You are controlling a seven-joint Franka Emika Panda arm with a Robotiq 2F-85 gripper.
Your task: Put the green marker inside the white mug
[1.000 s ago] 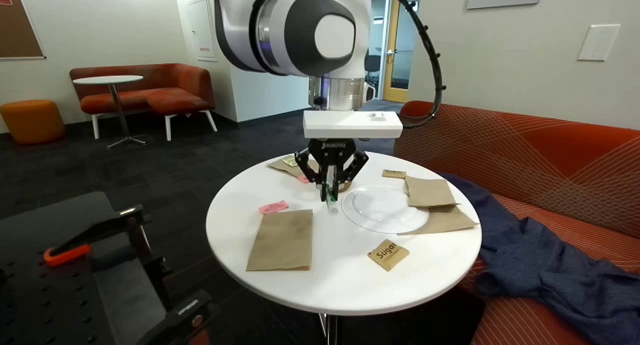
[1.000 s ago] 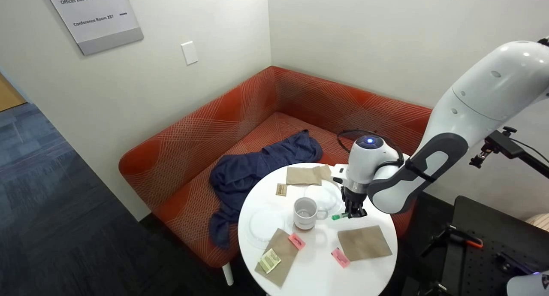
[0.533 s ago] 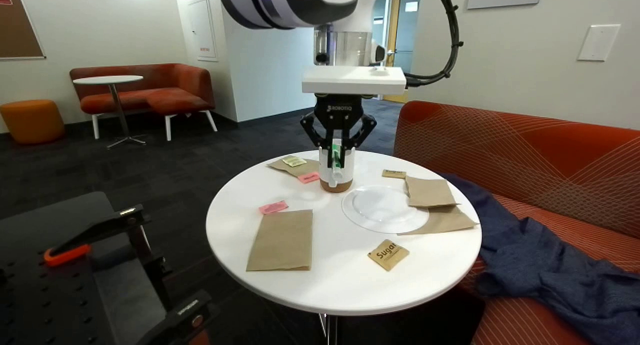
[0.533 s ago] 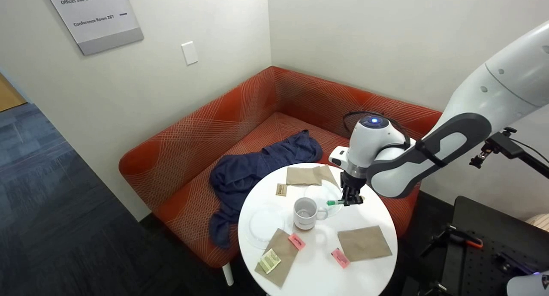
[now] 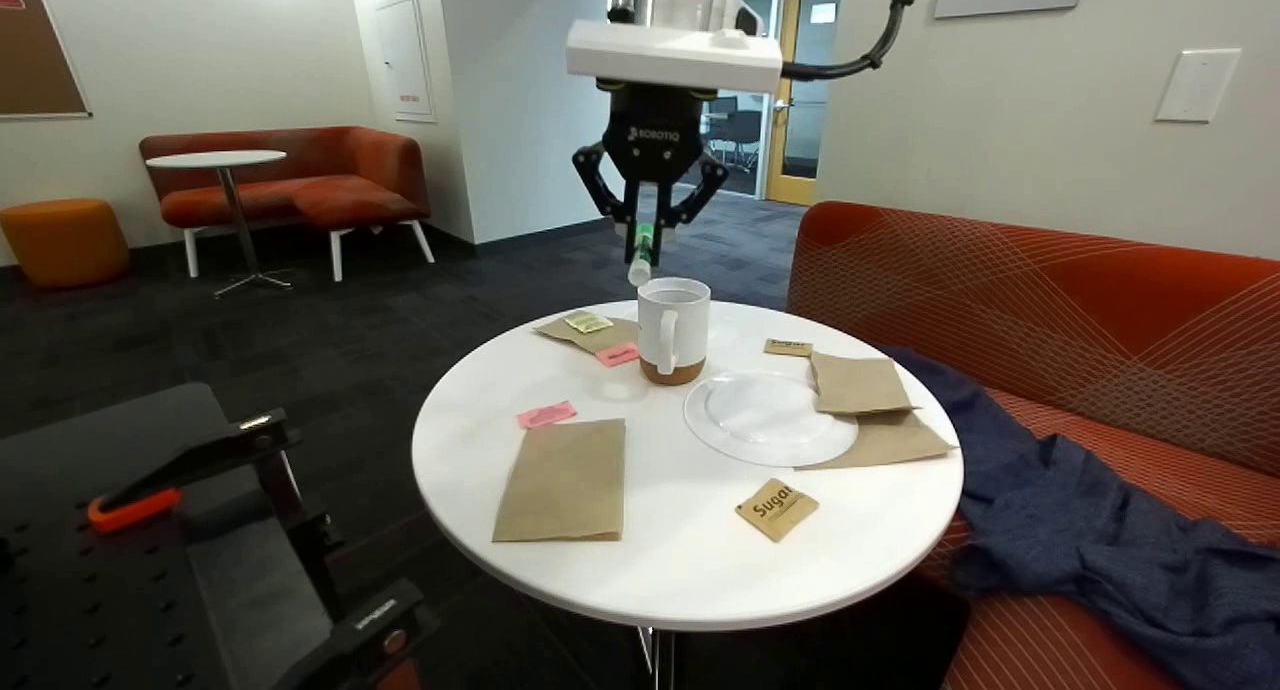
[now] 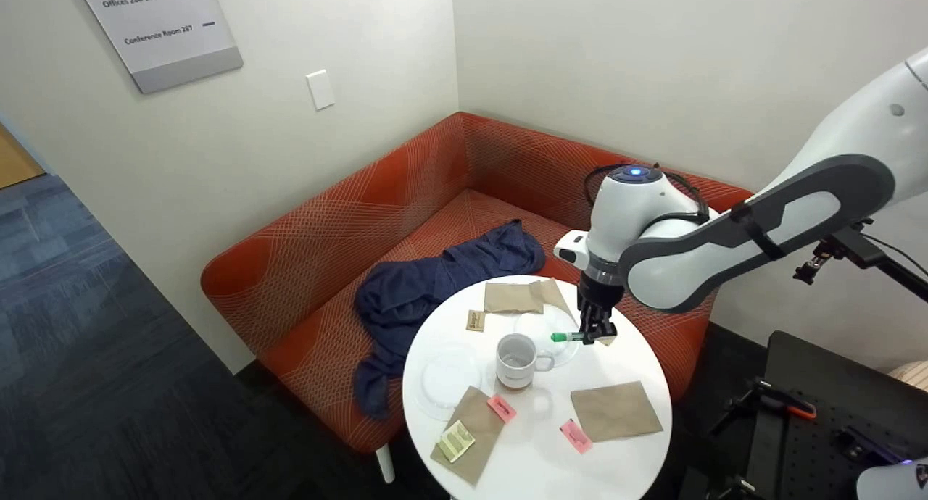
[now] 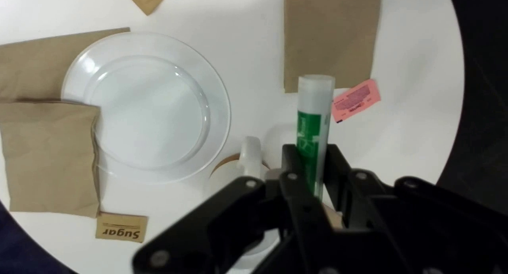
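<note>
Your end effector [image 7: 311, 151] has marker [image 7: 312, 133] pinched, approx level, higher than mug [image 5: 682, 328] & not over it yet. Pitch upright, ctr o/ mug, lower slow, release once inside.

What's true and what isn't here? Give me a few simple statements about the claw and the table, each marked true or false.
1. The gripper holds the green marker. True.
2. The white mug stands upright on the table. True.
3. The green marker is already inside the white mug. False: the gripper holds it outside.
4. A brown napkin overlaps a clear plate. True.
5. The gripper is touching the clear plate. False: it hangs above the table.
6. The green marker points straight down. False: it sticks out sideways from the gripper.
</note>
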